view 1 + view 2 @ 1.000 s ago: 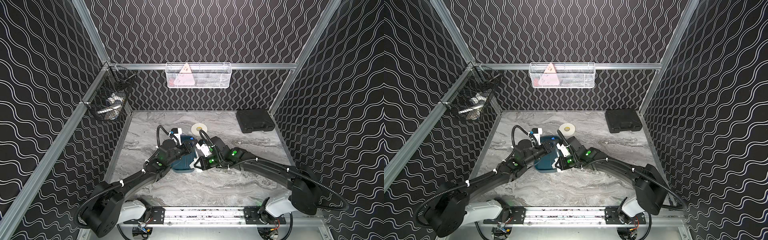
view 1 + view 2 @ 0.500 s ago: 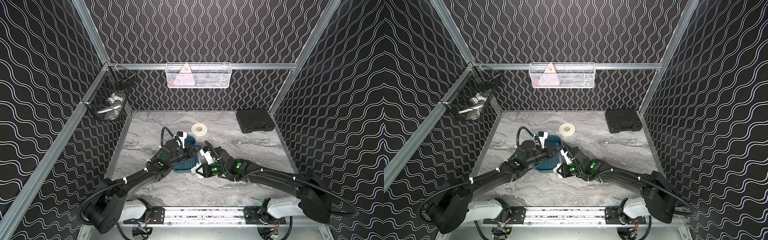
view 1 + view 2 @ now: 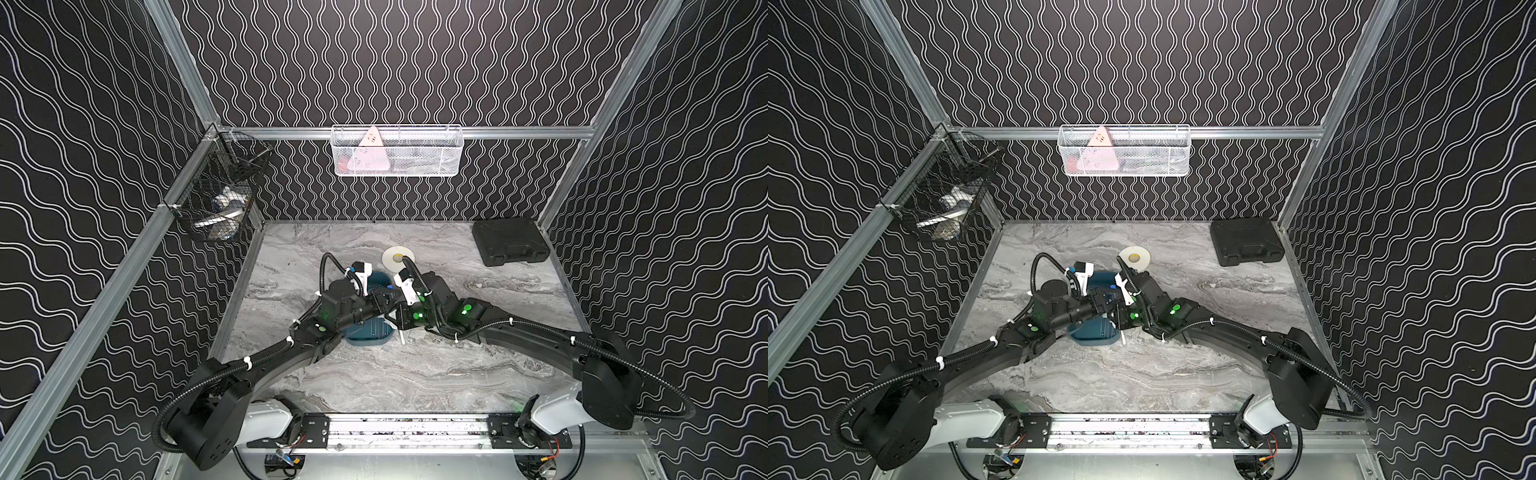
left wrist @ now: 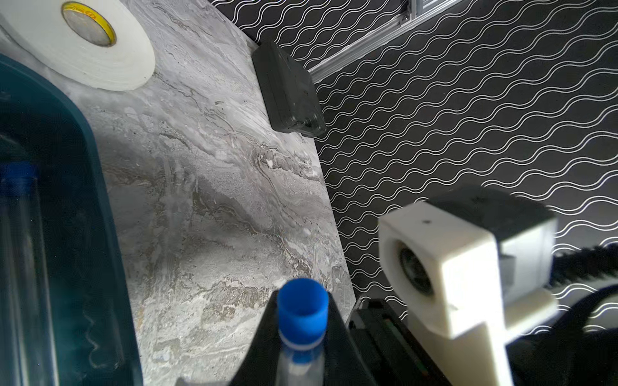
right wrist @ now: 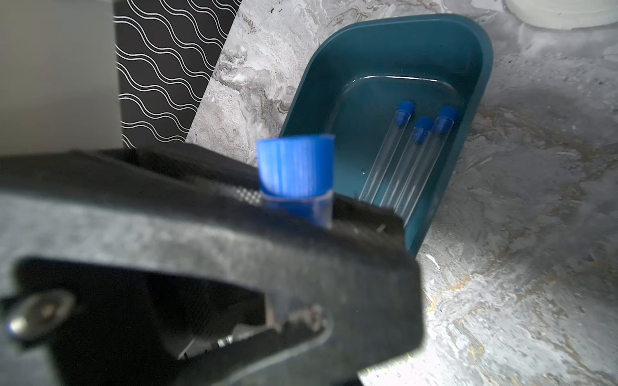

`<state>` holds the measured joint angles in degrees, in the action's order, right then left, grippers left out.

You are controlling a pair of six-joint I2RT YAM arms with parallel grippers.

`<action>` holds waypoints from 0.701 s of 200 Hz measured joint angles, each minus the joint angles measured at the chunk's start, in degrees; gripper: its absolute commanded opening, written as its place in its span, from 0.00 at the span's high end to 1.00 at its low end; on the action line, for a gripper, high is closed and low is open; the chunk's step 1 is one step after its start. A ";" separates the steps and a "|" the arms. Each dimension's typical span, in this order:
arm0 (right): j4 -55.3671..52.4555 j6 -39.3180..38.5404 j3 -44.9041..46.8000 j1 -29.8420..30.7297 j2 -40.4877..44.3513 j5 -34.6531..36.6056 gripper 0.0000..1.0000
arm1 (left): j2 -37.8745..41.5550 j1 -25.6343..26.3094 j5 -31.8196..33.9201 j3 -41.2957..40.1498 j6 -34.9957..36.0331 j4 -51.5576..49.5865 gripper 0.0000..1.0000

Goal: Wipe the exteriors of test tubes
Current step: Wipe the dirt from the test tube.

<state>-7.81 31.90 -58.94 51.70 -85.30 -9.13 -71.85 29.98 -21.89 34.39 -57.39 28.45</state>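
Over the right rim of the teal tray (image 3: 370,332), mid-table, L gripper (image 4: 302,297) is clamped on the held test tube (image 4: 301,366) just below its blue cap (image 4: 302,305). Fingers (image 4: 262,341) pinch it from both sides, w/ the tube crossing them. Going by the right wrist view, its long axis runs approx parallel to the three test tubes (image 5: 406,163), cap pointing the same way as theirs. Those three lie side by side in the tray, along its length, caps at the end nearest the tape roll (image 3: 395,257). R gripper (image 3: 395,320) sits right against the L one, jaws hidden under the wrist, so can't tell if apart or together. R wrist camera housing (image 4: 468,264) crowds in just beside the capped end. Thin pale stick (image 3: 402,336) pokes out toward the front beside the tray; can't tell what it is. Black case (image 3: 511,243) in back-right corner, well apart. White wire basket (image 3: 397,151) hangs on back wall, black mesh basket (image 3: 220,199) on L wall
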 measured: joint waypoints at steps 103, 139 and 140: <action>3.26 10.56 21.51 11.67 10.60 3.76 0.84 | -2.45 -7.65 -4.98 5.70 2.95 -5.05 0.82; -0.76 12.24 23.23 11.15 18.69 7.56 0.84 | -3.54 -10.97 -5.75 10.54 9.90 -12.98 0.80; -0.94 12.22 23.23 10.95 19.04 7.72 0.84 | -3.58 -11.02 -5.75 10.75 10.25 -13.40 0.80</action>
<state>-8.75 44.12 -35.70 62.65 -66.26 -1.41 -75.44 18.96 -27.64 45.15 -47.13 15.05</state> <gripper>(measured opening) 0.158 0.195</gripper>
